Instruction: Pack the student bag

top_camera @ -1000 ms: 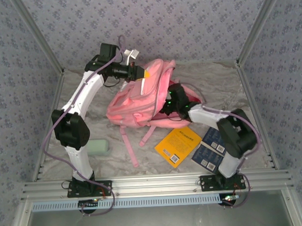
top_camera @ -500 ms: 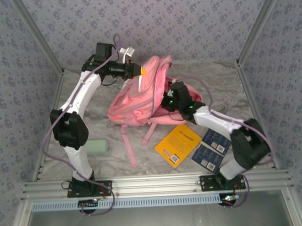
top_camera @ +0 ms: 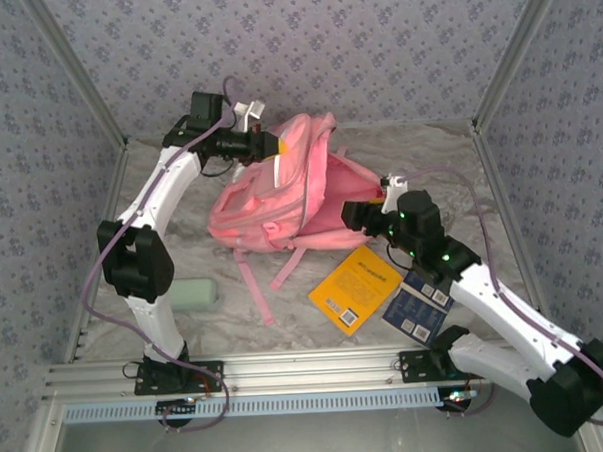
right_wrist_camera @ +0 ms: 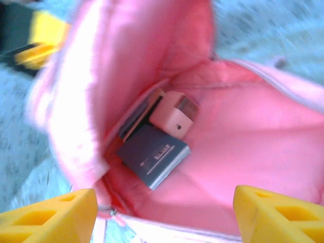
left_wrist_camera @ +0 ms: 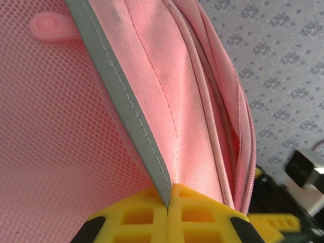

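Student bag (top_camera: pixel 280 202) lies in the middle of the table (top_camera: pixel 182 231), toward the back. From up high I see my left pincer (top_camera: pixel 278 145) lifting its top edge. My right pincer (top_camera: pixel 351 216) sits just beside the bag's open side, on the right. A yellow book (top_camera: pixel 355 288) and two dark blue booklets (top_camera: pixel 416 316) lie on the table near my right arm. A pale green case (top_camera: pixel 194 294) lies well apart on the left. From my left wrist, my left fingers (left_wrist_camera: pixel 147 195) are squeezed together on a thin grey strip (left_wrist_camera: pixel 126 116) at the bag's edge, with pink cloth and pink net right above them. That strip is thin, so I think it could slip out, and then the soft bag would flop shut. From my right wrist, my right fingers (right_wrist_camera: pixel 50 217) stand wide apart and hold nothing. The bag's mouth opens right in front of them. Inside I see a dark blue notebook (right_wrist_camera: pixel 152 157) and a small pink box (right_wrist_camera: pixel 174 116) touching it. If I bump the zip edge with my wide fingers, I think I could tug the bag out of my left pincer, or the things inside could slide out.
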`<state>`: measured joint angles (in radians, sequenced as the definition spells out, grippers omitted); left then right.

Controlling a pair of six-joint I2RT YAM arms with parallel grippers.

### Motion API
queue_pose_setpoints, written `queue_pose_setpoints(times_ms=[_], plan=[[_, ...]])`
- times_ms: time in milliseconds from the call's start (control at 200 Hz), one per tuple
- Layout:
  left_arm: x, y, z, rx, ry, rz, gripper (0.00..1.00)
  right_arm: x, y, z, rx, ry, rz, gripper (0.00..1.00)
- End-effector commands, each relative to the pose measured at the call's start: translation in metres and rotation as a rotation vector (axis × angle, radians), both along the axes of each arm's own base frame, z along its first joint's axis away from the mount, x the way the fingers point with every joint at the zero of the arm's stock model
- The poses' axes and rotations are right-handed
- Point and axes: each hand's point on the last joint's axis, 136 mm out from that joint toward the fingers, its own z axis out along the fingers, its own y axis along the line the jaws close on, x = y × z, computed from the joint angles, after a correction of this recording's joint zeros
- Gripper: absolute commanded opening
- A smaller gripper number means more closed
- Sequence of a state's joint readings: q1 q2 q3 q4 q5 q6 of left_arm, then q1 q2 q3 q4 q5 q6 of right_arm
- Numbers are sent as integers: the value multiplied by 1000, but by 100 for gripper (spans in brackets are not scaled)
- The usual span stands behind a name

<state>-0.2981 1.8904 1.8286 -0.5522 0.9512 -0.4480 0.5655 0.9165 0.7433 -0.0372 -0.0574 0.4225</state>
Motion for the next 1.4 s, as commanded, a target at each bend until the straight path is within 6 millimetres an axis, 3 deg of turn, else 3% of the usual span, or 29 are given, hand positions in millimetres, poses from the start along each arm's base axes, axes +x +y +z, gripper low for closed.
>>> queue_pose_setpoints(times_ms=[0, 175, 340, 455, 684, 824, 834, 854, 994, 1209, 1394], plan=[[4, 13, 30, -12, -80, 70, 0, -38, 37, 13, -149, -283, 317, 71], [7, 11, 27, -46, -55, 89, 0, -93, 101, 19, -250, -531, 653, 77], [4, 12, 20, -36, -52, 81, 0, -116, 174, -12, -344, -598, 852, 80], [1, 13, 20, -39, -54, 80, 0, -116, 223, -40, -358, -601, 923, 84], [1, 17, 22, -64, -62, 116, 0, -86, 300, -88, -337, -541, 931, 92], [5, 27, 15, -69, -37, 152, 0, -81, 330, -119, -326, -475, 966, 94], [5, 28, 15, -73, -35, 156, 0, -79, 335, -110, -311, -489, 961, 94], [7, 29, 15, -78, -30, 163, 0, -79, 340, -111, -305, -486, 965, 96], [10, 32, 9, -109, -5, 184, 0, -86, 362, -134, -274, -423, 1029, 100], [11, 32, 7, -114, 2, 189, 0, -100, 384, -157, -247, -365, 1106, 100], [11, 31, 6, -115, 4, 188, 0, -97, 395, -183, -304, -308, 1118, 100]])
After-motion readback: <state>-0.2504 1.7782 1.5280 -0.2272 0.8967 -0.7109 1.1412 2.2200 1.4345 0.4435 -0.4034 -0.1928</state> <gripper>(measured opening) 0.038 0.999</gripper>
